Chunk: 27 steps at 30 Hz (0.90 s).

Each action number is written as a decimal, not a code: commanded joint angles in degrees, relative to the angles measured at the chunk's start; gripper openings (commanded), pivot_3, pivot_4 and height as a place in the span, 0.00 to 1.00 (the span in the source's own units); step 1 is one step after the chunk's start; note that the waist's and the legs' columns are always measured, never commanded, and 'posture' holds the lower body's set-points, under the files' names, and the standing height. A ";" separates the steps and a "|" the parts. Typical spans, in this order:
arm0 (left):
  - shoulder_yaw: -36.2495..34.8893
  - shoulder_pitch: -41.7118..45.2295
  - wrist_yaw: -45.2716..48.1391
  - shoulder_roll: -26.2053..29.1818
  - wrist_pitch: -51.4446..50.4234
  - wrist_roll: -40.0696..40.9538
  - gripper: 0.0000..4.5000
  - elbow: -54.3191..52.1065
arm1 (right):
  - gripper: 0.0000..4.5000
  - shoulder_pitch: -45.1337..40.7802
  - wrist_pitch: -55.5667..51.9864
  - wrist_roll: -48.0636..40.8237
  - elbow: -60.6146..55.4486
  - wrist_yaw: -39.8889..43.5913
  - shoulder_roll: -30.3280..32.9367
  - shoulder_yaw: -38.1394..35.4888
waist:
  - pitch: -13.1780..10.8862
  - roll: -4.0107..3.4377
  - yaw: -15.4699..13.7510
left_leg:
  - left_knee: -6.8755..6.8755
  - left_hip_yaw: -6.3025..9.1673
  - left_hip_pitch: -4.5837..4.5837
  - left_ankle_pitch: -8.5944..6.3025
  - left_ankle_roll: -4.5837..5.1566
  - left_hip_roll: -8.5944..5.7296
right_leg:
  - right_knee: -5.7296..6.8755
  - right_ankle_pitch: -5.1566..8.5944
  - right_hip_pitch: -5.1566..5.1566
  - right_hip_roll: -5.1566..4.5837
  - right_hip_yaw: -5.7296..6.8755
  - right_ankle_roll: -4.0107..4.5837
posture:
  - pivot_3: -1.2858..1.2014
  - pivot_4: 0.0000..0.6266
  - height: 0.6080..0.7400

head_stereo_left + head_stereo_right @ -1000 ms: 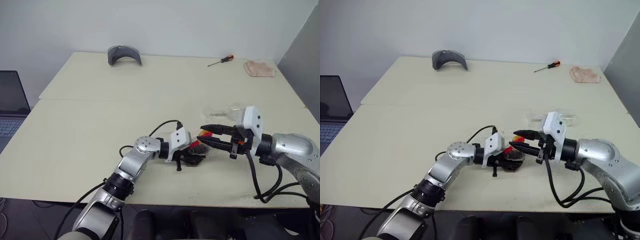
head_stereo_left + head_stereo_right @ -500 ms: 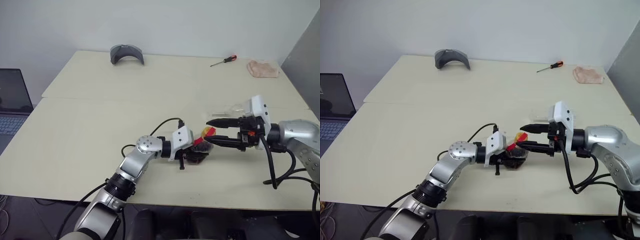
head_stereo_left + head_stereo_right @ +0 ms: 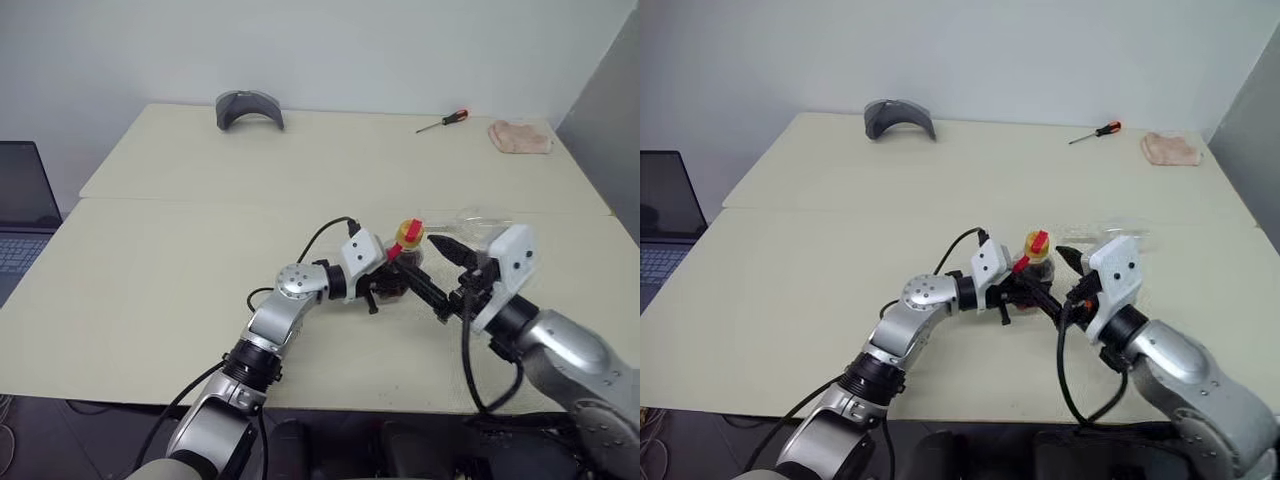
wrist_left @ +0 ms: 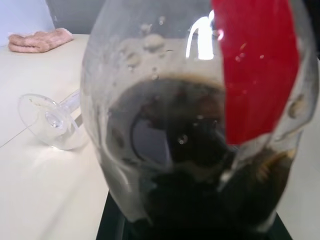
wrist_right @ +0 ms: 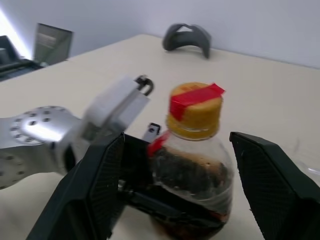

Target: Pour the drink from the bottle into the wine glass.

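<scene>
two end effectors at one bottle, glass lying on its side

two end effectors meet near the front middle of the pale counter (image 3: 180,240). the left end effector (image 3: 392,284) is clamped on the round body of the bottle (image 3: 404,262), which stands about upright with its yellow cap and red strip (image 5: 194,106) on top. the drink (image 5: 192,175) sits dark brown in the lower part of the body, with foam at its surface, and the left wrist view looks straight into it, a red label (image 4: 255,65) across the clear plastic

the right end effector (image 5: 182,187) has its two black fingers (image 5: 97,185) spread wide, one on each side of the bottle, with a gap between each finger and the plastic; it grips nothing. in the head views it reaches in from the right, level with the bottle's neck

the wine glass (image 3: 470,220) lies tipped over on the counter just beyond and to the right of the bottle, its round foot (image 4: 50,122) facing the left wrist camera and its stem running away toward the bowl

well apart at the far edge are a grey curved object (image 3: 248,108), a red-handled screwdriver (image 3: 442,121) and a folded pinkish cloth (image 3: 519,137). a laptop (image 3: 25,205) shows off the counter's left side
</scene>
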<state>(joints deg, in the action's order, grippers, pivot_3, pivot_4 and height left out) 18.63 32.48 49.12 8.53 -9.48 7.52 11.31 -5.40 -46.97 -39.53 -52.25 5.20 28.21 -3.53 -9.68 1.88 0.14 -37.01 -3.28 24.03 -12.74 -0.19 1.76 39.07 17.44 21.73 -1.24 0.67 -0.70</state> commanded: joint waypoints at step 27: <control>1.28 0.11 3.28 0.29 1.60 -0.04 0.18 -2.45 | 0.27 -3.24 5.76 9.09 2.57 1.30 -6.84 1.55 | 0.00 0.00 0.01 | 0.02 0.01 0.00 -0.01 0.02 0.01 | -0.02 -0.12 0.00 0.03 0.00 0.21 | 0.52 0.24 1.00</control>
<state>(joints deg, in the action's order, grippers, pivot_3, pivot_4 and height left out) 19.81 32.39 51.47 8.81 -9.47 6.83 11.33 -7.98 -42.36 -30.40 -48.74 6.30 21.28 1.07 -9.68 1.88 0.15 -36.99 -3.27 24.04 -12.75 -0.16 1.76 39.05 17.33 21.74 -1.21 0.67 -0.48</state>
